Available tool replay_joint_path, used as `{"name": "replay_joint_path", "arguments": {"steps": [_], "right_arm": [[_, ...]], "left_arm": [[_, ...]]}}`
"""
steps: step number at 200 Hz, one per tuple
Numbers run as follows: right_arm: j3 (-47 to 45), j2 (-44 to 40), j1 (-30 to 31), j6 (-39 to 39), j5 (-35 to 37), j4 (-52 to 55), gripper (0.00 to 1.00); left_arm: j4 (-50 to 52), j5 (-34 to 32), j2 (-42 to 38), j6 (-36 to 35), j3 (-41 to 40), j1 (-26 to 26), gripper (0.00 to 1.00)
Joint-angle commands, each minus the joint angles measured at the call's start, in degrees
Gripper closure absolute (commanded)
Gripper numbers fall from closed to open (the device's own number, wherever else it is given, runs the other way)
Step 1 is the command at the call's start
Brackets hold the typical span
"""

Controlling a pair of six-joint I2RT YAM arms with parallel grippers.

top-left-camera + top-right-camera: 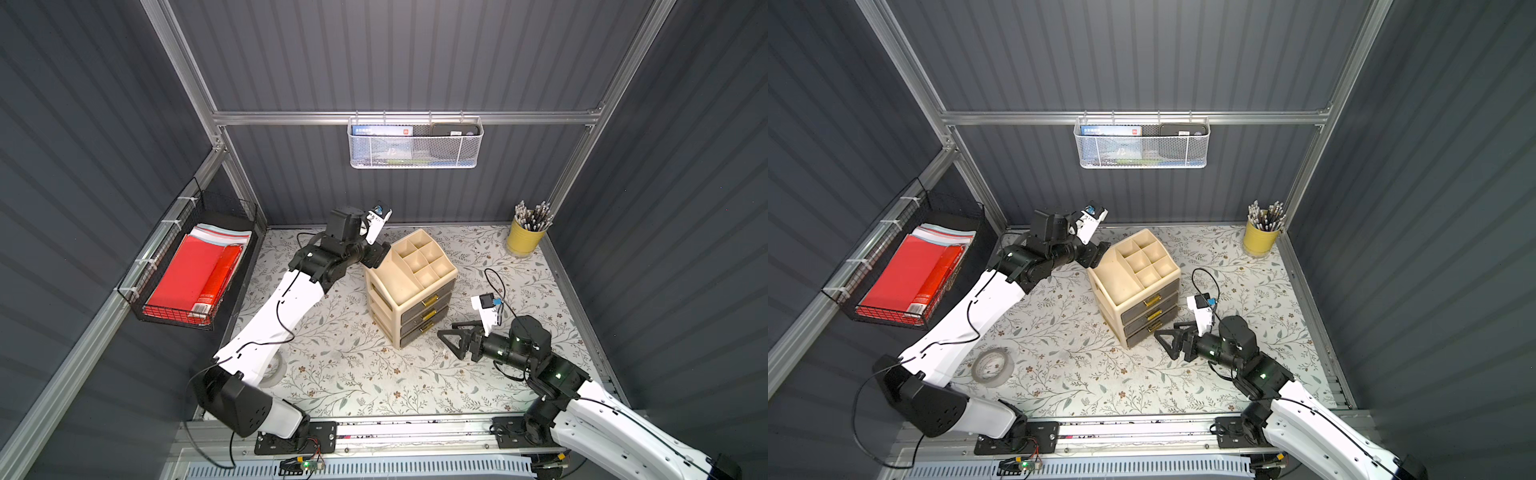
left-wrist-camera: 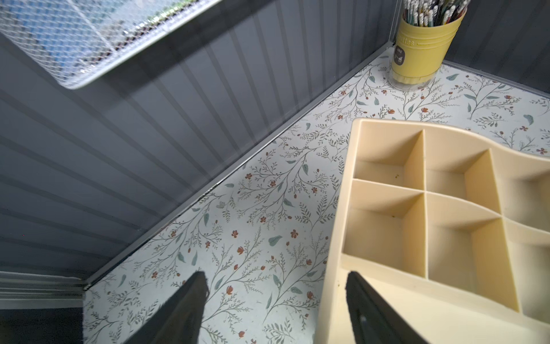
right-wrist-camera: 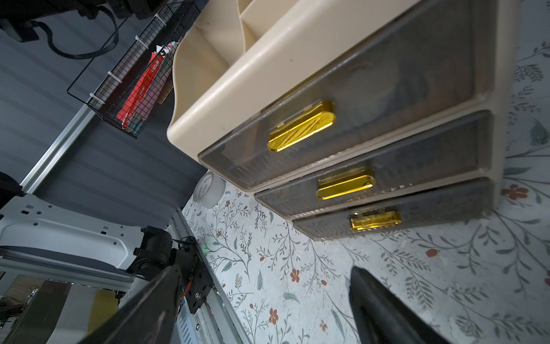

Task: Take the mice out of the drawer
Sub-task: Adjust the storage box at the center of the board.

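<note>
1. Tape (image 1: 992,368) lies flat on the surface (image 1: 353,374), nearest the base and beside the left arm. It is not in play.
2. Right hand (image 3: 268,269) hangs low, just short of the drawers (image 3: 387,98). Its jaws are wide apart with nothing between them, and it meets the fronts at a slant.
3. All three drawers are shut. Mice are not in plain view. A dim rounded shape shows behind the smoky top front; I cannot tell what it is. Judgement: the mice are inside and none is out yet.
4. Top handle (image 3: 301,126) is small, glossy and shallow. Risk: fingers slide off it, or pinch the drawer front instead.
5. Unit (image 1: 382,303) stands askew on the surface and looks light. Risk: a pull drags or tips the whole unit instead of opening a drawer, unless it is braced.
6. Left hand (image 2: 276,277) is at the unit's far corner, open. One finger is over the top tray, the other outside the rim. It does not look clamped. Risk: closing off the rim gives no brace, and a finger may snag a divider.
7. Cup (image 1: 521,241) sits in the far corner, well apart.
</note>
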State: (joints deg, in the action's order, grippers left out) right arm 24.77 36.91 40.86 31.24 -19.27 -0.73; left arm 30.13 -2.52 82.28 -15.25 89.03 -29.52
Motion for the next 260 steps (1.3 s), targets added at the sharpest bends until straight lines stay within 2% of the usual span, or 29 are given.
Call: {"name": "replay_joint_path", "arguments": {"steps": [1, 51, 80, 93, 114, 121, 139, 178, 199, 214, 228, 260], "right_arm": [[0.2, 0.2, -0.1, -2.0, 0.9, -0.4, 0.07], [3.0, 2.4, -0.1, -5.1, 1.5, 2.1, 0.06], [3.6, 2.5, -0.2, -5.1, 2.5, 2.2, 0.06], [2.9, 2.1, -0.2, -4.7, 2.9, 1.4, 0.06], [1.6, 2.2, -0.1, -3.8, 3.1, -0.7, 0.06], [1.2, 2.4, -0.2, -3.4, 3.2, -1.4, 0.07], [0.5, 2.4, -0.2, -2.5, 3.4, -2.9, 0.07], [0.4, 3.8, -0.3, -2.3, 3.6, -5.4, 0.07], [1.5, 5.2, -0.3, -3.2, 5.1, -5.4, 0.06], [1.3, 5.6, -1.4, -3.8, 7.1, -7.0, 0.06], [0.7, 6.0, -5.0, -3.0, 5.2, -9.4, 0.07], [-1.4, 6.5, -16.7, 4.0, -10.3, -19.6, 0.12]], "left_arm": [[-0.6, 1.5, -2.7, -1.0, -1.6, 0.4, 0.21], [0.8, 4.1, 1.3, -0.8, -1.5, 0.5, 0.19], [0.9, 5.6, 3.7, -0.2, -1.8, 0.5, 0.25], [1.4, 5.6, 5.6, 0.2, -1.5, 0.5, 0.32], [2.1, 5.2, 7.8, 1.0, -0.9, 0.5, 0.5], [2.1, 5.5, 7.9, 1.0, -0.9, 0.5, 0.52], [2.1, 6.4, 7.1, 1.4, -1.4, 0.6, 0.67], [1.3, 8.0, 4.4, 2.3, -3.6, 0.5, 0.84], [0.5, 8.4, 2.6, 3.2, -4.8, 0.5, 1.0], [0.2, 7.7, 1.1, 3.7, -5.4, 0.5, 1.0], [-0.1, 6.5, -0.8, 4.2, -6.2, 0.5, 1.0], [-1.3, -2.3, -4.5, 4.3, -7.4, 0.5, 1.0]]}}
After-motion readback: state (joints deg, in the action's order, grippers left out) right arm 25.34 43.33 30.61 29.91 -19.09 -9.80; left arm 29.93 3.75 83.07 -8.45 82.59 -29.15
